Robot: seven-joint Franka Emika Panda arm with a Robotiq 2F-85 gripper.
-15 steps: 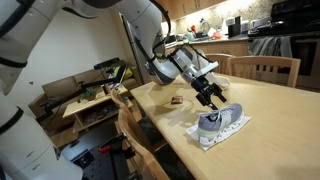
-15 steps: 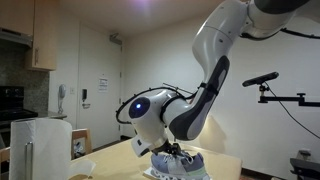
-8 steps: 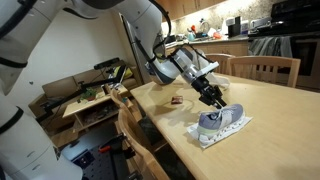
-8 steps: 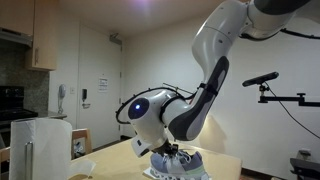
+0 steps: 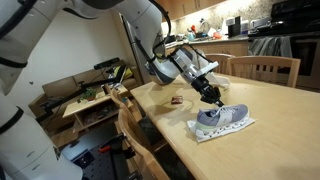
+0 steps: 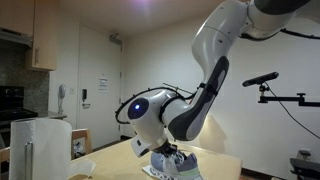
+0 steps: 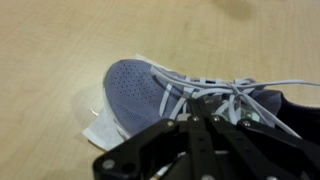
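A grey-blue sneaker (image 5: 229, 119) with white laces (image 7: 185, 92) lies on a white sheet of paper (image 5: 203, 133) on the wooden table (image 5: 275, 125). My gripper (image 5: 213, 100) reaches down onto the shoe's lace area. In the wrist view the gripper (image 7: 205, 120) has its black fingers pressed together among the laces, with the toe of the sneaker (image 7: 135, 85) and the paper (image 7: 100, 126) beyond. The arm's body hides a small part of the sneaker (image 6: 180, 167) in an exterior view, with the gripper (image 6: 168, 154) just above it.
A small brown object (image 5: 176, 100) lies on the table beside the arm. Wooden chairs stand at the far side (image 5: 266, 68) and the near edge (image 5: 132, 125). A cluttered bench (image 5: 95, 95) stands behind. A white paper towel roll (image 6: 40, 146) and a camera stand (image 6: 266, 82) flank the table.
The jaws have gone from open to shut over the laces. The sneaker has shifted a little to the right on its paper.
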